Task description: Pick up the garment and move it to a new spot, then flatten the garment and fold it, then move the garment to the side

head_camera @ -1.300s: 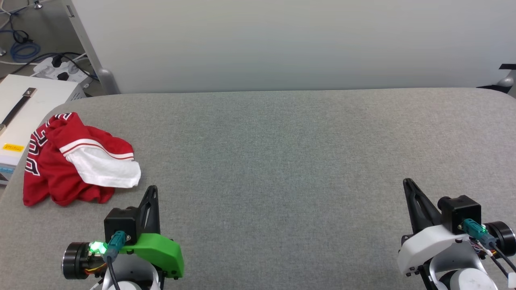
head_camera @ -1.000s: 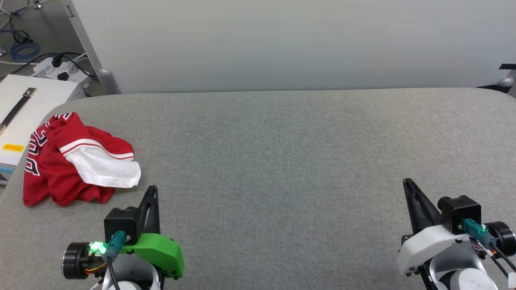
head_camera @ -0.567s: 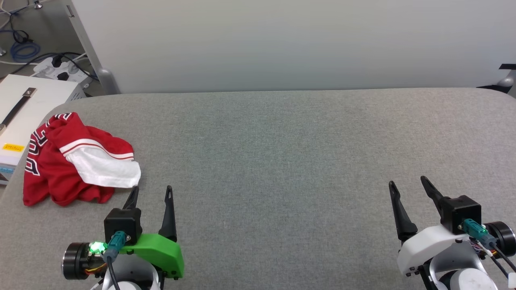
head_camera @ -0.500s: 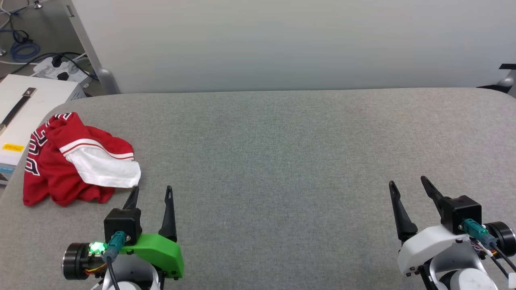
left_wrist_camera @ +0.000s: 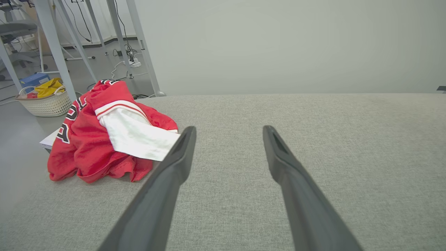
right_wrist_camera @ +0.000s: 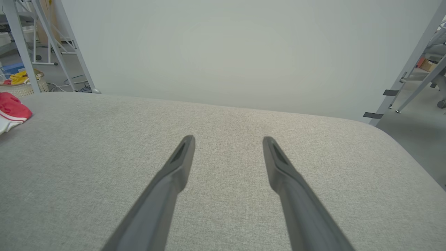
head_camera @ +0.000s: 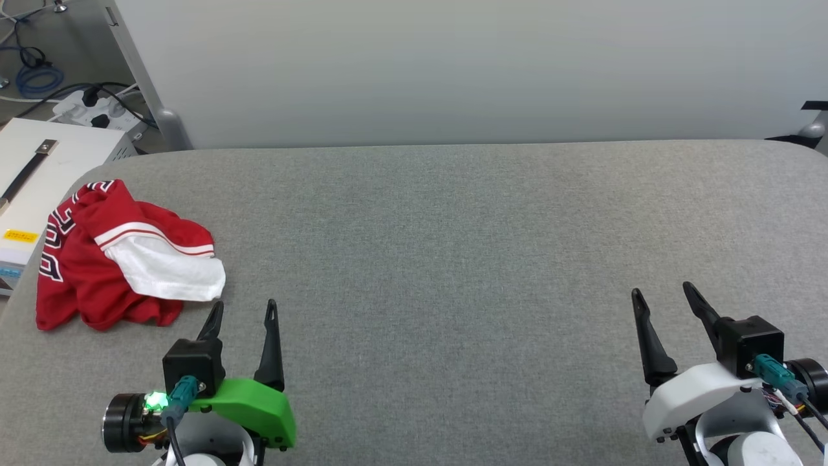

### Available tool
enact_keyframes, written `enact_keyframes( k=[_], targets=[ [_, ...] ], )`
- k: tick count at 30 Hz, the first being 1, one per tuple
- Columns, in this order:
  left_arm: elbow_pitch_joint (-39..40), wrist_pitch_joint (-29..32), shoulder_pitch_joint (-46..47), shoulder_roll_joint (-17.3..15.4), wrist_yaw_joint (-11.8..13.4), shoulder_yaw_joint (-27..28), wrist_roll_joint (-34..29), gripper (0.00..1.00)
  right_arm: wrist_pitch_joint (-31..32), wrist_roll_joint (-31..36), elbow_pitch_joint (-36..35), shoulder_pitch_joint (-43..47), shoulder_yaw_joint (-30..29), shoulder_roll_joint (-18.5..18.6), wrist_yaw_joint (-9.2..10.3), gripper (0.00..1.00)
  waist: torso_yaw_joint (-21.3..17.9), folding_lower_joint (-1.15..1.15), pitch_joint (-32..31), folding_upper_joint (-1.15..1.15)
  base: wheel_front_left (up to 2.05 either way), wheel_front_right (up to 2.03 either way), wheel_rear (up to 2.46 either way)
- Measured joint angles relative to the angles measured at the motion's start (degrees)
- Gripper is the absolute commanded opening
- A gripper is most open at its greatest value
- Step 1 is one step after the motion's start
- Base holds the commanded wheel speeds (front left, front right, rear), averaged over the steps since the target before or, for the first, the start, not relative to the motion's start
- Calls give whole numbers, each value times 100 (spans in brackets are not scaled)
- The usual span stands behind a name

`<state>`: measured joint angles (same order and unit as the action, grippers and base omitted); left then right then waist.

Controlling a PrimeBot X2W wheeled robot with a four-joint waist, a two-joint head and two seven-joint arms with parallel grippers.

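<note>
Since the earlier picture both pairs of long dark fingers have swung apart: the left gripper [head_camera: 245, 303], on its green-shelled wrist, and the right gripper [head_camera: 662, 289], on its white-shelled wrist, now stand with jaws wide and nothing between them. The garment [head_camera: 90, 278], a red basketball-style T-shirt with white short sleeves, striped trim and black white-outlined lettering, has not shifted. It lies crumpled in a heap at the left end of the grey fabric-covered table [head_camera: 453, 220], close to that table's left edge. It is just ahead and to the left of the left gripper and well apart from the right one. It looks light, limp and soft, not fragile. It should sag and trail when lifted instead of holding its shape, and a pinch on a single thin layer may slip. The white sleeve [left_wrist_camera: 136, 137] lies on top and nearest the left fingers [left_wrist_camera: 181, 153], so it is the easy catch. Taken alone, though, it would likely drag the bundle by one corner. A thicker fold of the red body, or the shoulder seam beside that sleeve, seems the surer hold.
</note>
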<state>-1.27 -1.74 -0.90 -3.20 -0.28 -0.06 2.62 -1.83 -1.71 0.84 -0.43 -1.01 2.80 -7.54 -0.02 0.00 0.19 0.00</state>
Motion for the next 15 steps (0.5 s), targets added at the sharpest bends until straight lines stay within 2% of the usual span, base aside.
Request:
enact_keyframes(
  k=[15],
  targets=[
    [-56, -182, 0, 0, -33, -14, 234, 100, -170, -222, -38, 0, -4, 0, 0, 100, 16, 0, 8, 0, 0, 0, 0]
  ],
)
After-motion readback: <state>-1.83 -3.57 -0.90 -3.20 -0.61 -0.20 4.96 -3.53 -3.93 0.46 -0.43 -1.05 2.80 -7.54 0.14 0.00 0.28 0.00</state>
